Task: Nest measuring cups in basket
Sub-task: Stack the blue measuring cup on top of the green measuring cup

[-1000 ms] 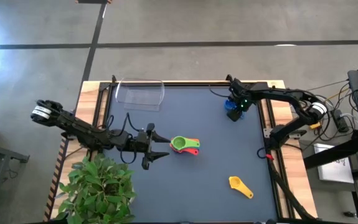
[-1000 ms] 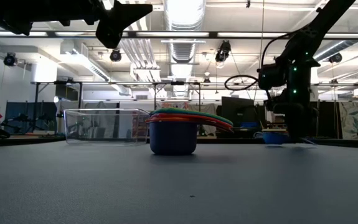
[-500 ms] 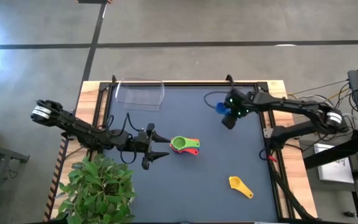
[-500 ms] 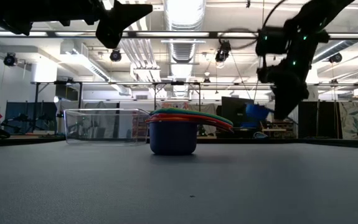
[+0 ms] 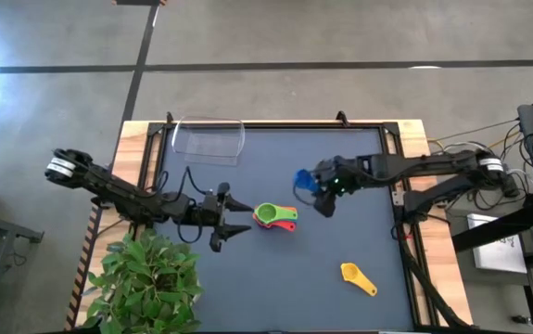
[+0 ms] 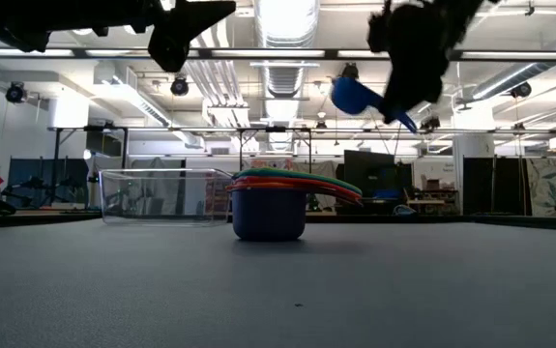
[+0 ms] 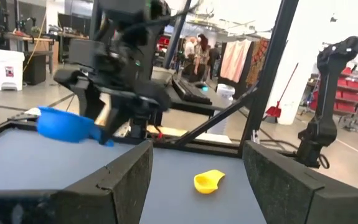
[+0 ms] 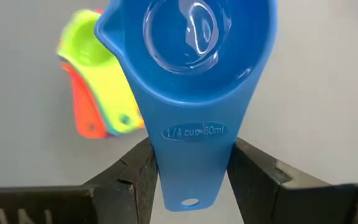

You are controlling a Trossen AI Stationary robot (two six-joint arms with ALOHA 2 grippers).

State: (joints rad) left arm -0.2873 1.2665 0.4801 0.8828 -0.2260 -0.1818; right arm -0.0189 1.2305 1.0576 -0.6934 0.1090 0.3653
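A blue cup point(image 5: 304, 180) is held by its handle in the right gripper point(image 5: 320, 187) above the counter point(image 5: 340, 232), at 2 o'clock from the stacked cups point(image 5: 273, 217), while the left gripper point(image 5: 240, 217) is held wide at their 9 o'clock, and the basket point(image 5: 209, 141) is seen at 11 o'clock.

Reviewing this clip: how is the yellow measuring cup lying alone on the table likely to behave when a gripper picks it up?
The yellow measuring cup looks like thin moulded plastic, so probably stiff and light. Its flat handle should give the fingers a firm hold, as with the blue cup in the right gripper. Its glossy surface might slip.
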